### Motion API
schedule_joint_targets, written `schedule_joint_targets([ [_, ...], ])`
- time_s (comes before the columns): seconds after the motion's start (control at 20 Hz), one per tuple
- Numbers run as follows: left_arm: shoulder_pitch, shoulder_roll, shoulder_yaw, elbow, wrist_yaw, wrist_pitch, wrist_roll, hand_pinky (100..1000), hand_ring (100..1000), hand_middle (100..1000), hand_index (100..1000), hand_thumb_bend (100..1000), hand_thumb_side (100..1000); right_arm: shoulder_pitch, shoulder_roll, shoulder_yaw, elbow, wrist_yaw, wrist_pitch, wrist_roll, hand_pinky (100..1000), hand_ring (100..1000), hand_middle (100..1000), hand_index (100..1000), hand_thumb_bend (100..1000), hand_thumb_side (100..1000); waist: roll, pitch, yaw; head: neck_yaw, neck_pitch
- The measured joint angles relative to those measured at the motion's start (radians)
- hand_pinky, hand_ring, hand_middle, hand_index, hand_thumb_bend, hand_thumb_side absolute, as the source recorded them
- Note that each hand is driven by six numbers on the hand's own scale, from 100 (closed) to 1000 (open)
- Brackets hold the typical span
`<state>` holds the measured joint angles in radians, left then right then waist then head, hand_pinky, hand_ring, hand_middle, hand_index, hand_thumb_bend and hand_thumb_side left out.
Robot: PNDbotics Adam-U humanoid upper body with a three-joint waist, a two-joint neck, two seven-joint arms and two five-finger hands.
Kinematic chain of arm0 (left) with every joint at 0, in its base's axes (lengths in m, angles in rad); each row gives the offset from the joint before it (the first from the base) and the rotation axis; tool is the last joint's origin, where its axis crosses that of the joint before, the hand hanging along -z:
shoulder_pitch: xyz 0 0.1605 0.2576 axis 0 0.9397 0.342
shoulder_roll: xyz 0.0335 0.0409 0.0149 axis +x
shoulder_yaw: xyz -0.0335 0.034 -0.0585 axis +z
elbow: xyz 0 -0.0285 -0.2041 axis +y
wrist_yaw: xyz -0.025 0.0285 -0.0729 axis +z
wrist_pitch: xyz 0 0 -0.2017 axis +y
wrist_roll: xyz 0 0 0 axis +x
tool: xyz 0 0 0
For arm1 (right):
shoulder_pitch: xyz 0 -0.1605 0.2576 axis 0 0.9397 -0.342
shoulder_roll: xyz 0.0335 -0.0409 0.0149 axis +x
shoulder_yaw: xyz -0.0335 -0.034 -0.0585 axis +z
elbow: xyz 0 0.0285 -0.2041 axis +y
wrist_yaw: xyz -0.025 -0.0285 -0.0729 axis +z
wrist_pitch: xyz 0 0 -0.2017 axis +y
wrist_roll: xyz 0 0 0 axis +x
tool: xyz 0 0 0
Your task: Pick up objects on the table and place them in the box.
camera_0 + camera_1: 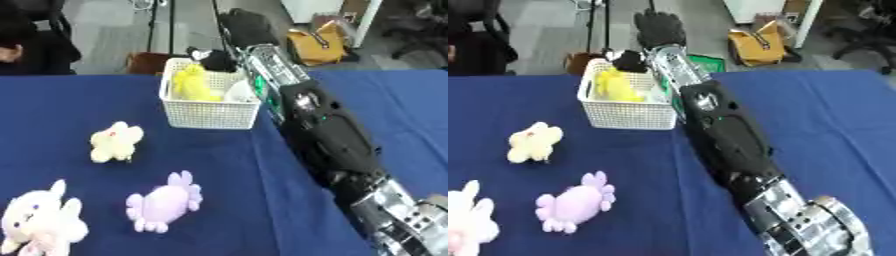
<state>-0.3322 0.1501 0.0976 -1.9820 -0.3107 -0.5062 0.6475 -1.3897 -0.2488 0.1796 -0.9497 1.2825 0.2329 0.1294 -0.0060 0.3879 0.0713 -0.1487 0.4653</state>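
Observation:
A white mesh basket point(210, 117) stands at the far middle of the blue table. Inside it lie a yellow plush point(191, 84) and something white point(238, 92); a black-and-white toy point(213, 59) sits at its far rim. My right arm runs from the lower right along the basket's right side, and my right hand point(658, 27) hovers past the far rim with relaxed fingers, holding nothing. On the cloth lie a pale yellow plush point(115, 142), a purple candy-shaped plush point(164, 202) and a white-and-pink bunny plush point(39, 220). No left hand shows.
The blue cloth point(79, 100) covers the whole table. Beyond its far edge are a brown box point(144, 62), a yellow bag point(317, 45) on the floor and a dark chair at the upper left.

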Motion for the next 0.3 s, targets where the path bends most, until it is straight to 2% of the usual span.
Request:
schedule_joint_targets([
  [0.25,0.007,0.0,0.004,0.0,-0.007,0.002,0.004,727,829,786,783,100,588,0.049,-0.106,0.063,-0.315,-0.143,-0.018,0.014,841,786,763,895,513,974,0.0,-0.008,-0.016,0.018,0.007],
  [0.3,0.007,0.0,0.004,0.0,-0.007,0.003,0.005,727,829,786,784,100,588,0.061,-0.126,0.072,-0.374,-0.165,-0.017,0.023,839,785,757,894,483,988,0.001,-0.008,-0.016,0.021,0.008],
])
